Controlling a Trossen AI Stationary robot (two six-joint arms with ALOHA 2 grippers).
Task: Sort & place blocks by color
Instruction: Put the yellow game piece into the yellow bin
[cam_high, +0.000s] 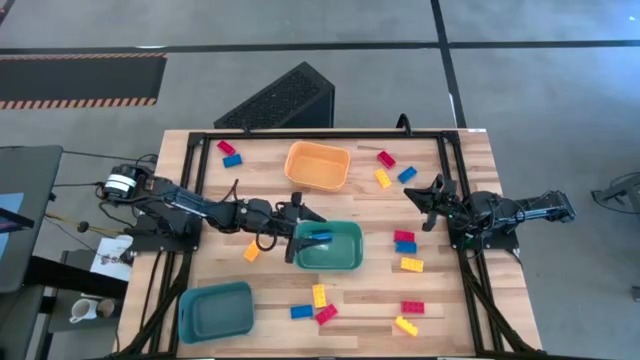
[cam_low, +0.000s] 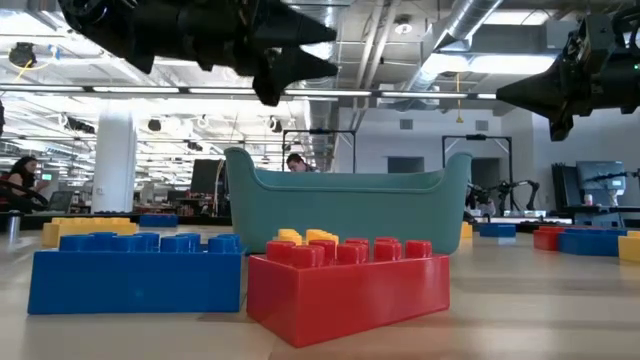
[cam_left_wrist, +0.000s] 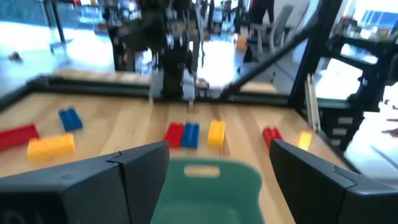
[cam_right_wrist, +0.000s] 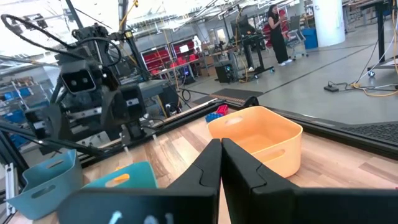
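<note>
Red, yellow and blue blocks lie scattered on the wooden table (cam_high: 270, 290). One blue block (cam_high: 318, 237) lies inside the green bin (cam_high: 340, 255). My left gripper (cam_high: 302, 232) (cam_left_wrist: 217, 168) hovers open at the green bin's (cam_left_wrist: 205, 193) left rim, pointing toward the table's right edge, with nothing between its fingers. In the low view it (cam_low: 300, 60) hangs above the bin (cam_low: 350, 205). My right gripper (cam_high: 425, 200) (cam_right_wrist: 221, 162) waits shut and empty at the right edge.
An orange bin (cam_high: 318, 165) stands at the far middle and a blue-teal bin (cam_high: 215, 310) at the near left. Block groups (cam_high: 405, 250) lie right of the green bin, along the near edge (cam_high: 315, 305), at the far left (cam_high: 230, 154) and the far right (cam_high: 390, 170).
</note>
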